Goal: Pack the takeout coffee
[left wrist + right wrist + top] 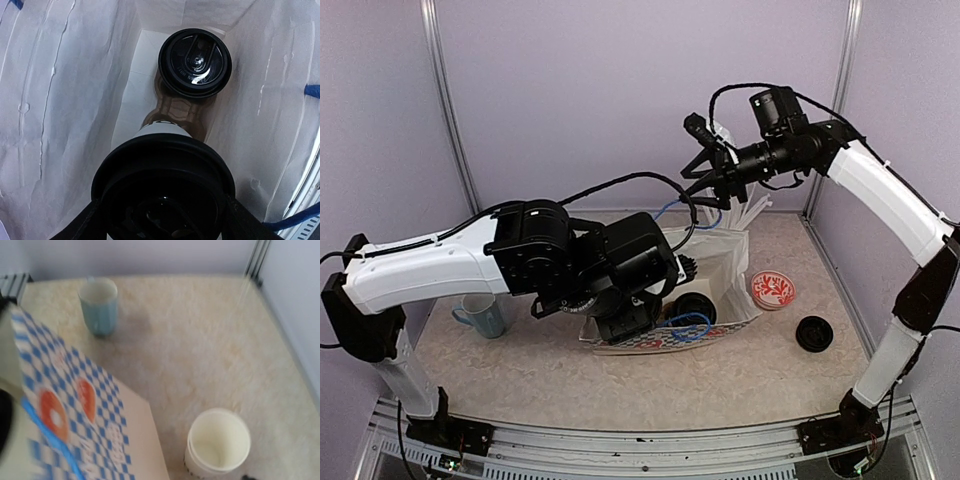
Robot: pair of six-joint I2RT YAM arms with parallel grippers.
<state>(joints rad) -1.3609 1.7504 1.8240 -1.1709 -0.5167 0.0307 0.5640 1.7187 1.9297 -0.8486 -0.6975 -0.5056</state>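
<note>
Top: L arm (450,262) reaches low into the bag (725,265). R arm (880,185) is up high, R gripper (718,185) by the bag's top, grip can't tell. 1 loose lid (814,333).
L wrist: L gripper (161,205) pinches near lidded cup (162,165) inside the bag; far lidded cup (195,62) behind = 2.
R wrist: 1 open cup (217,440), 1 mug (100,302) on the table.

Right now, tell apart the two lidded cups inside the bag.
The far cup stands untouched deep in the bag; the near cup sits higher, between the fingers of the left gripper. The far cup's lid shows whole; the near cup's lid is cut off by the frame. Both have black lids facing the camera.
</note>
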